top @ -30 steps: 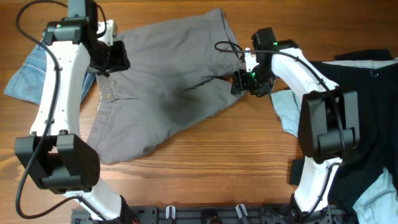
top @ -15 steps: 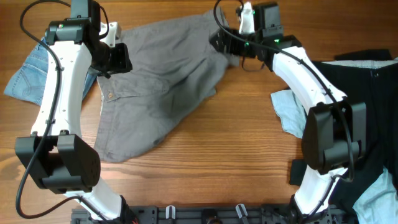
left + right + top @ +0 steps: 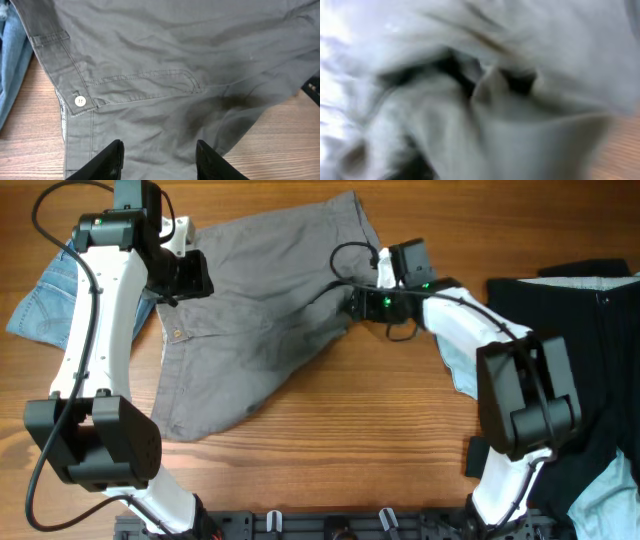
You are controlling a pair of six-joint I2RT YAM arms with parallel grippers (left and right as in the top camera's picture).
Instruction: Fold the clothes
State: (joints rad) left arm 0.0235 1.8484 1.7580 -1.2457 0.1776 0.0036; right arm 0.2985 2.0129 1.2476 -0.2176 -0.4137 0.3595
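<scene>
Shorts of grey cotton (image 3: 260, 310) may slip loose: left fingers (image 3: 113, 160) are open, right fingers (image 3: 358, 302) too blurry to tell.

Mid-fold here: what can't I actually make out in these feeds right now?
- Right wrist view: blurred and filled with the grey shorts. No fingers show, so any grip is unreadable.
- Overhead: the right gripper is small and dark at the shorts' edge, and its jaws cannot be told.
- Overhead: the wrist housing hides the left gripper, which shows open only in its wrist view.
- Overhead: the black garments are cut off by the right edge.
</scene>
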